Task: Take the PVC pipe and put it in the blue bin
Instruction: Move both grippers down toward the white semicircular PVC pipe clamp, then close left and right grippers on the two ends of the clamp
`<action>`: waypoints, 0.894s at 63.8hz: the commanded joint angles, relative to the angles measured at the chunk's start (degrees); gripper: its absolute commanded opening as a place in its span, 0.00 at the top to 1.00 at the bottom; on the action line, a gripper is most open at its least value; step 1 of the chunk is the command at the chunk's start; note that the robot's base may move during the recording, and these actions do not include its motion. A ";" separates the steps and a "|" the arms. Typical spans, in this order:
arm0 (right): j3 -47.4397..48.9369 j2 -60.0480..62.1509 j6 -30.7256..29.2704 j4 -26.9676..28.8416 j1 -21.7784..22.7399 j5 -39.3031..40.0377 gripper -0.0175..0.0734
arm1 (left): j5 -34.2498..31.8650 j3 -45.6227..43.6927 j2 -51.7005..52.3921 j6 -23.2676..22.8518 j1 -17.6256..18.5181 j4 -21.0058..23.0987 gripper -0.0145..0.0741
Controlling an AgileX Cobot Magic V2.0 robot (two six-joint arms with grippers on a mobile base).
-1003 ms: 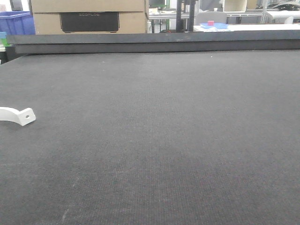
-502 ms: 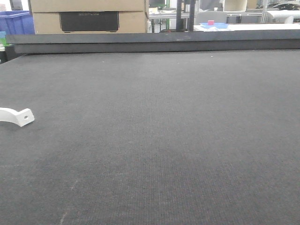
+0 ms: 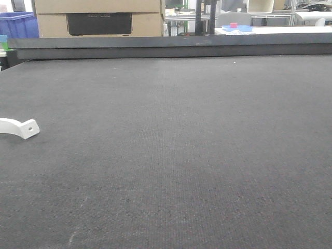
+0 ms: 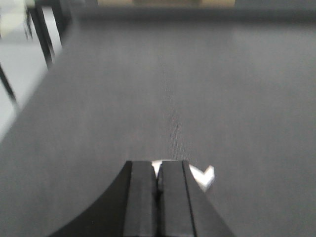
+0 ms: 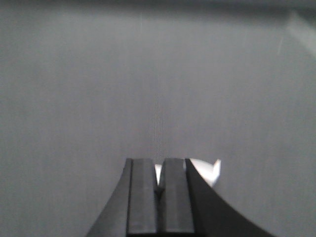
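PVC pipe [image 3: 19, 127] lies on the dark table mat [image 3: 181, 155] at the far left edge of the front view. Its arch is cut off by the frame and the tab with the round hole points right. The blue bin [image 3: 18, 25] shows only in that view, top left, behind the table, beside a cardboard box [image 3: 98, 15]. Grippers show only in the 2 wrist views. Left gripper [image 4: 158, 170] — fingers pressed together above the mat. Right gripper [image 5: 159, 170] — same, jaws closed. Each wrist view has a white scrap [image 4: 205, 177] just past the fingertips, too blurred to tell what it is.
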State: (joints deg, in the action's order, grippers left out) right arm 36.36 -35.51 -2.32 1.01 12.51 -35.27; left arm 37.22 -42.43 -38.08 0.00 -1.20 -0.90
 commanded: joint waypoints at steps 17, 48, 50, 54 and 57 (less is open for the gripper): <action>3.48 -24.55 -0.16 -0.29 0.40 -9.92 0.99 | 6.48 -6.16 -22.11 -0.47 0.26 4.35 0.96; 12.14 -38.55 -0.16 2.26 0.40 -17.38 0.99 | 16.71 -6.16 -27.83 -0.47 0.26 9.71 0.96; 13.91 -39.87 -0.16 2.26 0.40 -17.85 0.99 | 17.04 -6.16 -27.83 -0.47 0.26 9.71 0.96; 16.71 -42.98 -0.16 2.26 0.40 -19.08 0.99 | 17.93 -6.16 -27.83 -0.47 0.26 9.71 0.96; 19.10 -45.21 -0.16 2.26 0.40 -20.73 0.96 | 18.27 -6.16 -27.83 -0.47 0.26 9.71 0.96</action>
State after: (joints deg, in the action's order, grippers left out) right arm 51.85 -77.38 -2.32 3.44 12.51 -53.76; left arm 54.34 -48.23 -65.97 0.00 -1.20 8.32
